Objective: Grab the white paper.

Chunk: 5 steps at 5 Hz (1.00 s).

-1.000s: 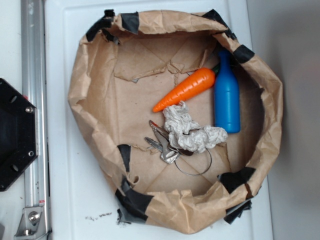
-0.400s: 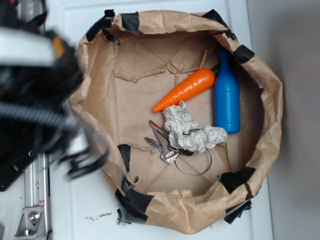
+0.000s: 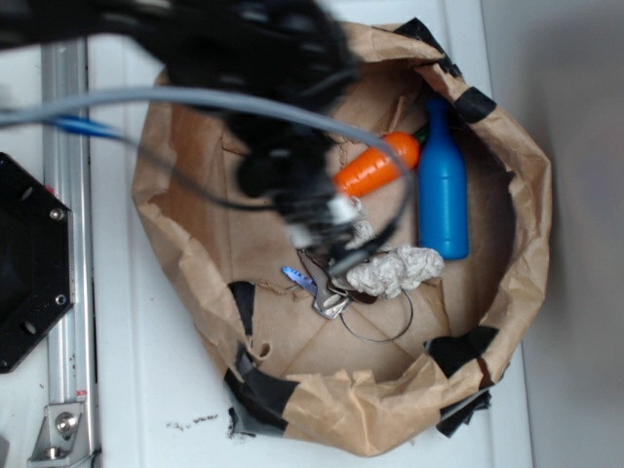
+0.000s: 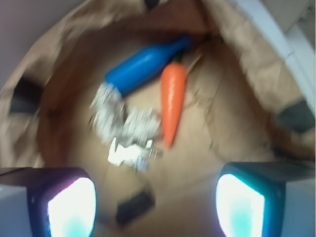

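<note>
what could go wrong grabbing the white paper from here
1. The keys lie touching the white paper, so closing there may snag them too.
2. The carrot sits right beside the paper; a slightly off descent could bump or pinch it instead.
3. The gripper is open above the nest floor, and both views are blurred from motion, so it may overshoot.

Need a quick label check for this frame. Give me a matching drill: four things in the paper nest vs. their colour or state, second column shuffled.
Things:
1. white paper
2. toy carrot
3. bottle
4. tool

Descriptions:
A. blue, lying along the nest's wall
B. open, above the nest floor, holding nothing
C. crumpled, beside the keys
D. orange, next to the bottle

Pairs: 1-C, 2-D, 3-A, 4-B
</note>
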Motion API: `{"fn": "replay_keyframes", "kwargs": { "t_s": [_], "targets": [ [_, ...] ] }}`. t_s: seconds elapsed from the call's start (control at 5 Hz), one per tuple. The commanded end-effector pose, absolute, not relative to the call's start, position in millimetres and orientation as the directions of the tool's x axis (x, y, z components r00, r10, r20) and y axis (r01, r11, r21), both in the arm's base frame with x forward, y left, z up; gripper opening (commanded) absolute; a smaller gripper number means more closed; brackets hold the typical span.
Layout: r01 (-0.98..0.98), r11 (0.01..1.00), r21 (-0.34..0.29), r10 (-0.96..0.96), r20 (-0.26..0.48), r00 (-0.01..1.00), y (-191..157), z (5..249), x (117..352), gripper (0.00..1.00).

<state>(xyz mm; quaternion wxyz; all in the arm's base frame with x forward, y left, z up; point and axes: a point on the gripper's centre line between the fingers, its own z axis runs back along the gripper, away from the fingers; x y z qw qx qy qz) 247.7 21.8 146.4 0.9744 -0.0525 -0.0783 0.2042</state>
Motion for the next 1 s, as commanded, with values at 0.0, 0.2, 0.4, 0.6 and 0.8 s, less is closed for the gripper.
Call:
{"fn": "replay_keyframes", "kwargs": {
  "t_s": [0.0,0.2,0.4,0.6,0.8],
  "targets": [
    [-0.216,0.976,-0.039,0.219,0.146,0.965,-26.6,100.2,280.8,1.00],
    [-0.089,0.996,0.016,0.086,0.120,0.989,-43.7,67.8,302.0,1.00],
    [-0.051,0.997,0.063,0.047,0.072,0.996,-39.2,40.9,315.8,0.94],
    [-0.080,0.997,0.010,0.080,0.044,0.996,-30.4,36.9,315.1,0.00],
    [-0.080,0.997,-0.003,0.080,0.078,0.994,-29.1,77.0,298.2,0.00]
  ]
}}
